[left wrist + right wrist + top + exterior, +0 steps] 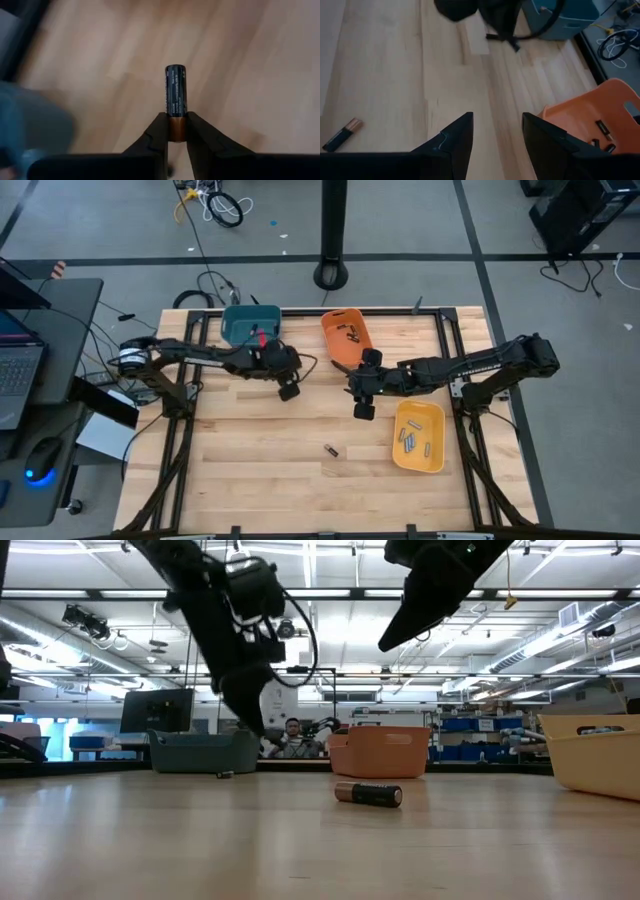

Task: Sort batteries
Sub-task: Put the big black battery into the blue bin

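My left gripper (289, 390) hangs above the table just near of the teal bin (250, 325), shut on a black battery with a copper end (175, 97). My right gripper (363, 410) is open and empty, in the air near the orange bin (345, 337), which holds a few dark batteries (603, 131). One black-and-copper battery (330, 450) lies on its side on the bare wood, also seen in the low view as the lone battery (368, 794) and in the right wrist view as the same battery (341, 134). The yellow bin (419, 437) holds several silvery batteries. My left gripper pinches the battery by its copper end (176, 131) between the two fingers. The black length of the battery sticks straight out beyond the fingertips. It is lifted clear of the table.
The three bins sit along the table's far and right parts: teal at far left-centre, orange at far centre, yellow by the right edge. Bare wood fills the near half of the table. A small dark object (226, 774) lies far back on the tabletop.
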`<state>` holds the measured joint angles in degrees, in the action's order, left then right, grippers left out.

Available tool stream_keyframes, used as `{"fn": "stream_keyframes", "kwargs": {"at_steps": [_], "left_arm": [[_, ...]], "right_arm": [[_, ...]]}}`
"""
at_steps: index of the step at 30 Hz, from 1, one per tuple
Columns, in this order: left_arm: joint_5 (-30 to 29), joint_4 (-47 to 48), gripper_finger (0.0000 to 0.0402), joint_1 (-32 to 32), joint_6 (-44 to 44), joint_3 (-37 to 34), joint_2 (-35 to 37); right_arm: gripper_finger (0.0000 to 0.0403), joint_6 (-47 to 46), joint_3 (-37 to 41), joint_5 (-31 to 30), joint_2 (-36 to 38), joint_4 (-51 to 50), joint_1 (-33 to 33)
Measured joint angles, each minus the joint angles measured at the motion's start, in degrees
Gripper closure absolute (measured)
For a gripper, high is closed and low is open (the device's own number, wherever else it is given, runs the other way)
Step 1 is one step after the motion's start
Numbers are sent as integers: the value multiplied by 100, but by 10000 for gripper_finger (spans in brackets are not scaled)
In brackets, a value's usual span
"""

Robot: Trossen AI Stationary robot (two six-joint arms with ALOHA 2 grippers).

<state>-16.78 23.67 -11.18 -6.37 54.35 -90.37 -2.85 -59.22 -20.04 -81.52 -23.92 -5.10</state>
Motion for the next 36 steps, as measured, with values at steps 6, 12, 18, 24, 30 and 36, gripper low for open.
{"fn": "stream_keyframes", "kwargs": {"at_steps": [6, 12, 18, 24, 30, 36], "left_arm": [[-404, 1214, 351, -462, 230, 616, 752], [-644, 2206, 351, -1636, -462, 736, 1334], [-400, 2351, 351, -2807, -440, 725, 1071], [372, 1854, 351, -3538, -278, 725, 442], [650, 1722, 345, -3836, -118, 723, -210], [655, 1424, 345, -4004, -93, 725, -694]], "right_arm": [[225, -13, 0, 3, 0, 22, 13], [226, -13, 0, 8, 0, 64, 11], [229, -8, 0, 12, 0, 166, 15], [228, -32, 0, 14, 1, 162, 26], [232, -7, 0, 16, 2, 162, 47], [232, -32, 0, 16, 2, 162, 76]]}}
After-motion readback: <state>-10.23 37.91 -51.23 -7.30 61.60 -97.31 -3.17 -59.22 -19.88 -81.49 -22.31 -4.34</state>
